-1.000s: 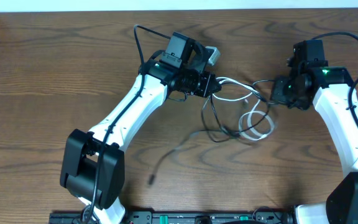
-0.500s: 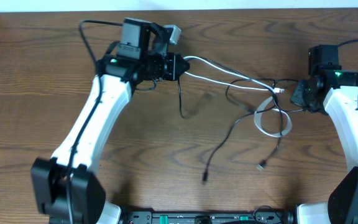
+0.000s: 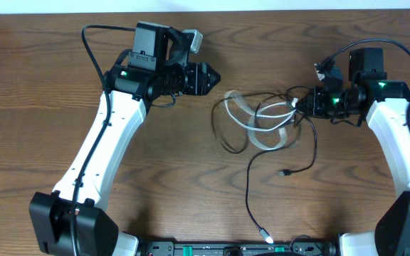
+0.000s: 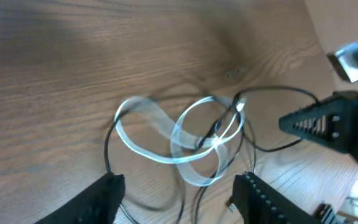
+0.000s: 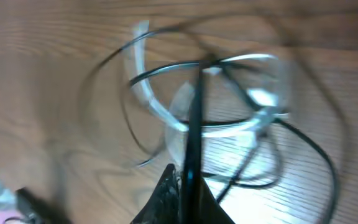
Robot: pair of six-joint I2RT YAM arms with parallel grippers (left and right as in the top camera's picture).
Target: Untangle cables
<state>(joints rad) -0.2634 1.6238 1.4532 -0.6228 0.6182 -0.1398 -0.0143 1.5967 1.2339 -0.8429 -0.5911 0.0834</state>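
Observation:
The white cable point(image 3: 253, 119) lies in loose loops at the table's middle, tangled with the black cable point(image 3: 250, 186), whose tail runs toward the front edge. My left gripper point(image 3: 210, 77) stands open just left of the bundle and holds nothing. In the left wrist view its jaws point(image 4: 179, 182) stand wide apart over the white cable point(image 4: 143, 151) and black cable point(image 4: 272, 90). My right gripper point(image 3: 306, 105) is shut on the black cable at the bundle's right side. In the right wrist view the black cable point(image 5: 194, 112) rises straight out of the shut right gripper point(image 5: 188, 180), and the blurred white cable point(image 5: 149, 102) loops behind it.
A small black plug point(image 3: 285, 172) lies right of the trailing tail. A light-tipped plug point(image 3: 266, 232) lies near the front edge. Thicker black wires point(image 3: 91, 43) arc off both arms. The right gripper point(image 4: 306, 121) shows in the left wrist view.
My left gripper has opened and let go of the white cable. The stretched cables sprang back into a bunch at the middle. My right gripper moved left with the black cable.

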